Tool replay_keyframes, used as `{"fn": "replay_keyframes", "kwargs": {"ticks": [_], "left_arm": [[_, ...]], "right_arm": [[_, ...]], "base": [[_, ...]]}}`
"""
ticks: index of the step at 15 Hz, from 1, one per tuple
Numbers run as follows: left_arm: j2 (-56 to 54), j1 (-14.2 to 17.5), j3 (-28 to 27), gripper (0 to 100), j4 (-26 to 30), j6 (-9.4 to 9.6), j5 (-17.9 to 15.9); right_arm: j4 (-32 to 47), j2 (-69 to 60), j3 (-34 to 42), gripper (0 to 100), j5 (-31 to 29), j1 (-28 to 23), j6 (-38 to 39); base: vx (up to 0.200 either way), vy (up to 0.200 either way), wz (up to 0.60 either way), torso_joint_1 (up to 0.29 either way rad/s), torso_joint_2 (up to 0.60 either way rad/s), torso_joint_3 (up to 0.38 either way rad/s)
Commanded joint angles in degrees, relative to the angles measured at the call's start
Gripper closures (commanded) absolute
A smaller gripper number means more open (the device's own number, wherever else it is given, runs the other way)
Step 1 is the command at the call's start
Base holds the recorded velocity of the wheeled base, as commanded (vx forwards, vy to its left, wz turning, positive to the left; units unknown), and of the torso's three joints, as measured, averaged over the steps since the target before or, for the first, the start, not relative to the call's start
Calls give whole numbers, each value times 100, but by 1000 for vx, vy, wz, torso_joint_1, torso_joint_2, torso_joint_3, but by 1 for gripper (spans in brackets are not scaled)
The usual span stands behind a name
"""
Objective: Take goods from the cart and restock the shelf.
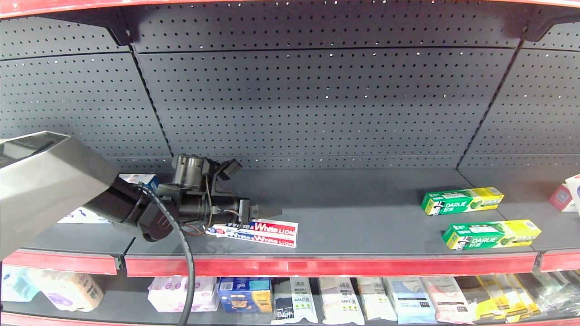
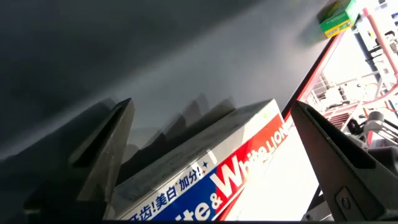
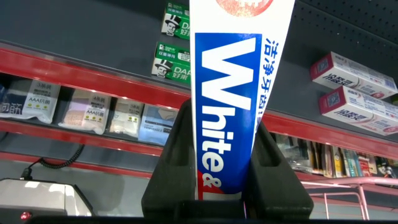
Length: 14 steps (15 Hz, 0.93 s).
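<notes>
- Grey pegboard backs the shelf [image 1: 362,203]; its red front lip [image 1: 331,265] is the reference.
- Head view: lying toothpaste box [image 1: 263,232] sits flat just behind the lip, toward its left part.
- Left gripper [image 1: 267,212] hovers just over that box, jaws released.
- Rear green box [image 1: 462,200] and front green box [image 1: 491,234] lie behind the lip, toward its right end.
- Left wrist view: fingers [image 2: 112,155] are spread wide with the lying box between them, lip just beside.
- Right wrist view: right gripper [image 3: 224,168] is clenched on an upright toothpaste box [image 3: 227,93], out in front of the lip.

Below grey pegboard [image 1: 317,104] sit bagged packets [image 1: 340,299] and a blue box [image 1: 244,294].
</notes>
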Motion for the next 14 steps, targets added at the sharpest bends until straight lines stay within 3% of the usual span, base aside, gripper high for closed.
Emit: {"fn": "replay_keyframes", "kwargs": {"ticks": [1, 14], "left_arm": [[-58, 15, 145, 0, 1, 6, 17], [-445, 15, 532, 0, 19, -3, 26]], "right_arm": [[1, -1, 3, 100, 1, 5, -1], [1, -63, 3, 100, 19, 5, -1]], "base": [[0, 0, 0, 0, 0, 0], [0, 0, 0, 0, 0, 0]]}}
